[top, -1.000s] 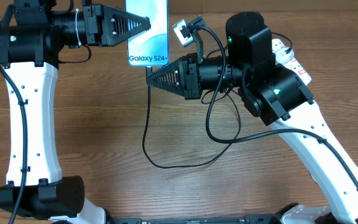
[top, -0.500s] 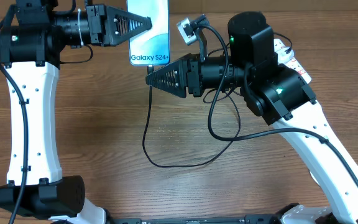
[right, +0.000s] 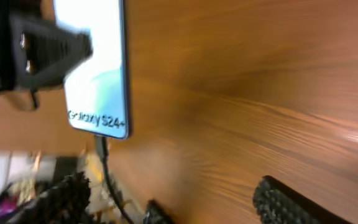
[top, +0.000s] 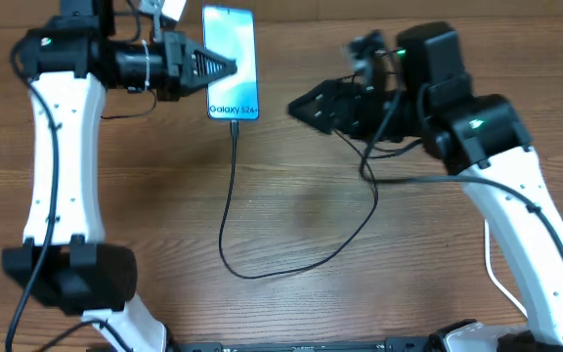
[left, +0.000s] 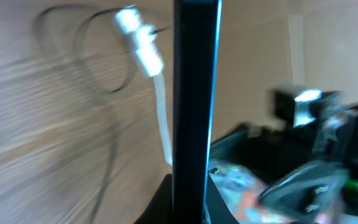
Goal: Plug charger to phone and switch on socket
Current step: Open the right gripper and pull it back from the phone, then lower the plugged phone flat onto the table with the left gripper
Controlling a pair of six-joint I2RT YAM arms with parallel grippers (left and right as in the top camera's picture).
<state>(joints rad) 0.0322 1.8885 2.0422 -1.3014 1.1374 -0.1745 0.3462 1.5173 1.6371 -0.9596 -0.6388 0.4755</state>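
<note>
While the phone (top: 239, 44) is held high above the tabletop, its left edge clamped by the left jaws, seemingly to steady it, the charger (top: 231, 186) looks plugged into its near end; the right jaws gape empty, well right.

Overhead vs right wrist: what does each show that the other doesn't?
Overhead only: the whole loop of the long thin black charger cable across the wooden table. Right wrist only: the ribbing on the right tool's spread black fingers. Both: the slim blue-screened smartphone marked Galaxy S24+, the left tool shut on its long edge, and the cable meeting its lower short edge.
</note>
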